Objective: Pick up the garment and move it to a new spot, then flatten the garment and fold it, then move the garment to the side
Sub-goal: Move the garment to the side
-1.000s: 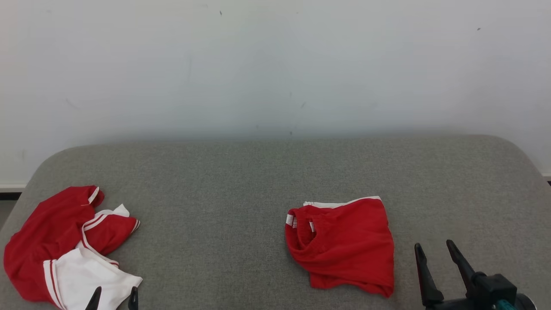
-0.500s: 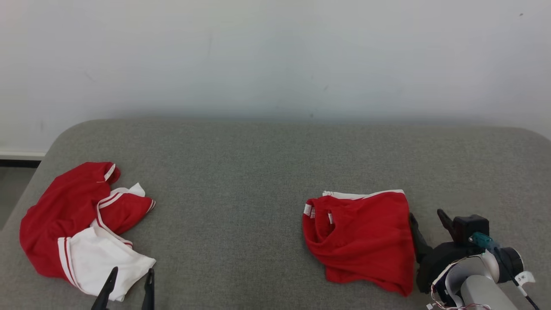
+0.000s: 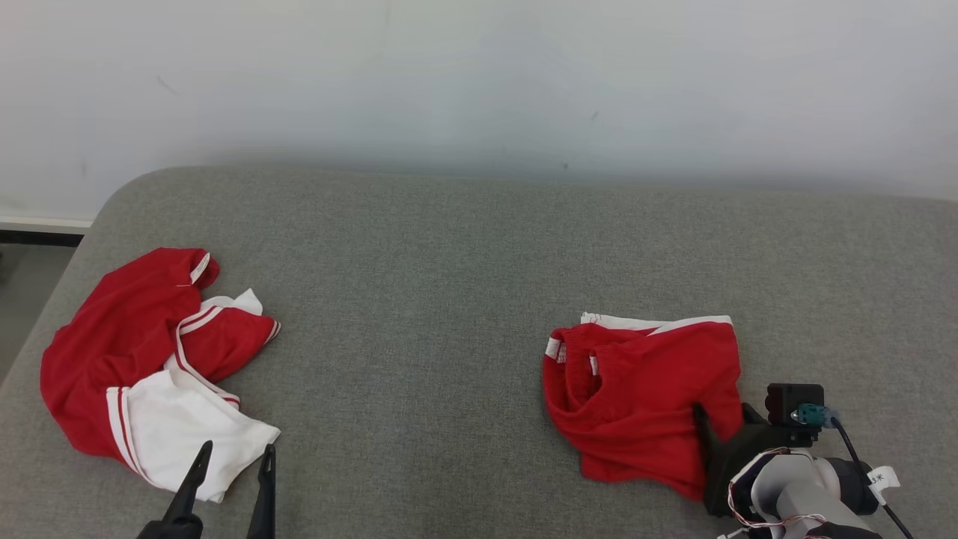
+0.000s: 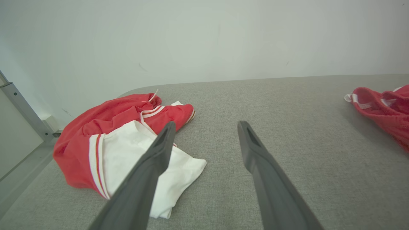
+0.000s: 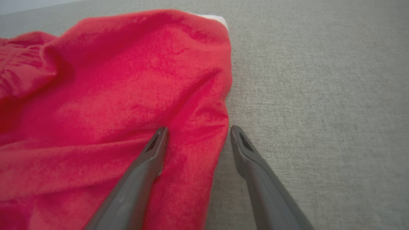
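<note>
Red shorts (image 3: pixel 644 382) are lying folded while your right claw (image 5: pixel 198 129), released, is straddling their edge to pinch it.

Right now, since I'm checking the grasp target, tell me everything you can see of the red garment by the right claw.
The red garment is soft, knit-looking cloth, loosely folded and rumpled, with a white strip along its far edge and white tabs at its left opening. It lies on the grey cushion, right of centre. The open right claw straddles its right edge: one finger over cloth, one over cushion; contact unclear.
</note>
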